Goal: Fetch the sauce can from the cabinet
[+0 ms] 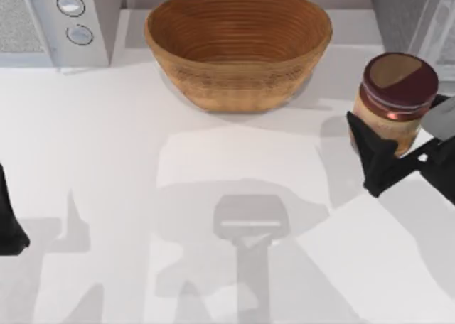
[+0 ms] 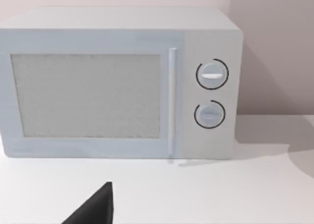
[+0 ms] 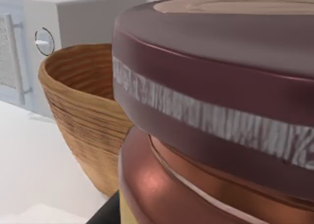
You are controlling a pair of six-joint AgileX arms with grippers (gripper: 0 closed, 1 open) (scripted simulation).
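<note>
1. At the far left edge of the bench (image 1: 99, 160), my left arm is sitting parked, its dark left pincer (image 1: 11, 228) just poking into the top view; I cannot tell how its jaws are standing. One dark fingertip (image 2: 95, 207) is showing in the left wrist view.
2. Behind it, in the back left corner, the white microwave (image 1: 57, 22) is standing with its two round knobs (image 1: 71, 6) facing forward; the left wrist camera is looking straight at its door and handle (image 2: 171, 101).
3. Moving toward the middle, the woven brown basket (image 1: 238, 47) is resting at the back of the bench, open side up. Grey shadows are lying across the white surface in front of it.
4. Further right, the sauce can (image 1: 394, 100) is standing upright, out in the open near the right edge, well apart from the basket. Its top is showing part maroon and part tan.
5. My right pincer (image 1: 391, 150) is reaching in from the right and is holding the sauce can, with one dark finger (image 1: 370, 143) pressing against the can's lower side. In the right wrist view the can (image 3: 211, 116) is looming very close, with the basket (image 3: 83, 111) behind it.
6. In the back right corner, the dark-grey cabinet (image 1: 402, 15) is standing just behind the can.
</note>
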